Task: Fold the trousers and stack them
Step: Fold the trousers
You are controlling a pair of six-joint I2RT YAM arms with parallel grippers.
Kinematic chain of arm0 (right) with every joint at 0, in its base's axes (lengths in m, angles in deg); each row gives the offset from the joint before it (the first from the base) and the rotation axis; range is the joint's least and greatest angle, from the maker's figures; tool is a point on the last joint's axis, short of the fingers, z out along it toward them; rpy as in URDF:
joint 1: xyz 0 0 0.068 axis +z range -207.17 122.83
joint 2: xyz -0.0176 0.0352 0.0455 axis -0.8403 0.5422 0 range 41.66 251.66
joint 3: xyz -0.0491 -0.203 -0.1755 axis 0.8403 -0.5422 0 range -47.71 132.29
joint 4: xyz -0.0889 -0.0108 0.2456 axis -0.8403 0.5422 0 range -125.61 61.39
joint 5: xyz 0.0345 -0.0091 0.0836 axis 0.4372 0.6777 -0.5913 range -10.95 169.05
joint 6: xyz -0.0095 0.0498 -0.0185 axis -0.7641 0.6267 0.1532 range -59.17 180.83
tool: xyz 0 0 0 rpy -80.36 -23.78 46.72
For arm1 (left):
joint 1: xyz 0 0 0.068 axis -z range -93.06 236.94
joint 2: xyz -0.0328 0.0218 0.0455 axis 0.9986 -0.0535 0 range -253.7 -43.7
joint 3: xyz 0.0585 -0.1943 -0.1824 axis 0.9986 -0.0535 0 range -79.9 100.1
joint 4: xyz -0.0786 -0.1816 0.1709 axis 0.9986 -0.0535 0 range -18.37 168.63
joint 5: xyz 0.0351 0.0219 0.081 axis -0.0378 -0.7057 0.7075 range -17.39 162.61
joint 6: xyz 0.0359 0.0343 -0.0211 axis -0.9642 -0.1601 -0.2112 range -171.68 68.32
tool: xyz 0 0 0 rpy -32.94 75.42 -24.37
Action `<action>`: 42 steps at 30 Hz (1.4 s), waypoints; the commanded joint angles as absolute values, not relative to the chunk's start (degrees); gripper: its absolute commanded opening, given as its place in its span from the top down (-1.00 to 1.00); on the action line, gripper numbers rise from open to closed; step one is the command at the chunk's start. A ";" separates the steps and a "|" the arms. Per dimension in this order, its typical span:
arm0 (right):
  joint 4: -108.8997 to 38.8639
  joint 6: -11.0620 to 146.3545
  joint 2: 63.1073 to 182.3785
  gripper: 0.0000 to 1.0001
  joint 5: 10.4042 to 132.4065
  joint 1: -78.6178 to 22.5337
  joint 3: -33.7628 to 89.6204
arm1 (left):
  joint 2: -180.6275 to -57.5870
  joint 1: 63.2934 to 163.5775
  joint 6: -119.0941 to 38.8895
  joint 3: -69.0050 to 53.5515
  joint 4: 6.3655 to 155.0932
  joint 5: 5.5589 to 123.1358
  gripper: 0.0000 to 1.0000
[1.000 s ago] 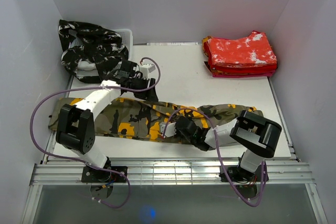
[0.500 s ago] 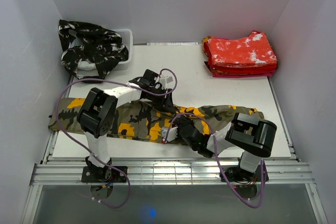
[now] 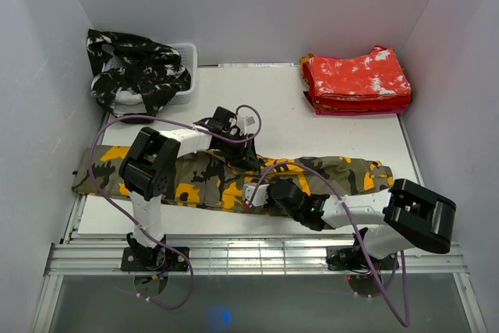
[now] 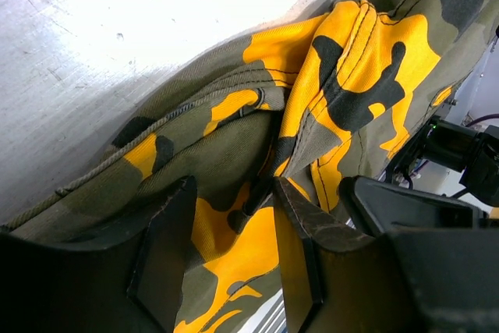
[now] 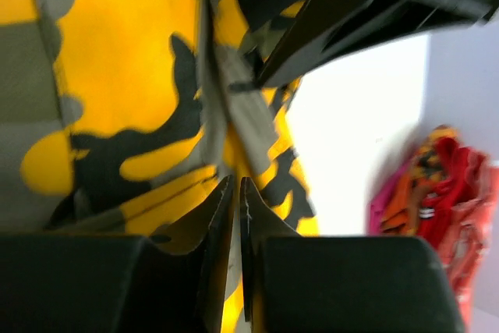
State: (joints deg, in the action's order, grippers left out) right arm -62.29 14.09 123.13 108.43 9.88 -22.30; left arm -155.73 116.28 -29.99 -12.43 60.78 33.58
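You've got olive camo trousers [image 3: 199,185] stretched long, left to right, across the near table [image 3: 281,115], bunched at the middle. Black-and-white trousers [image 3: 136,72] lie heaped far left. Red-and-white trousers [image 3: 357,79] sit folded and stacked far right.

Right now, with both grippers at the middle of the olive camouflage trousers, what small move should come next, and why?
Probably open the left gripper wider: its jaws stand only half open astride a raised fold of the olive camouflage trousers, not yet pinching, while the right gripper looks shut on the cloth nearby.
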 commanded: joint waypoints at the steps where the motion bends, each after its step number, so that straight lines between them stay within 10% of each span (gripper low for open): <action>1: -47.06 23.29 119.63 0.75 103.23 7.88 -22.30 | -153.57 116.47 -29.97 -14.76 60.52 34.11 -0.10; 42: -44.68 4.76 113.21 0.84 87.84 -1.71 -38.04 | -166.13 119.02 6.41 -2.03 99.36 22.95 -0.39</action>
State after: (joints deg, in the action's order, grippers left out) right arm -59.91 3.40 114.00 94.64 -2.14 -34.95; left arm -165.80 118.99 2.08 -5.51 90.42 24.88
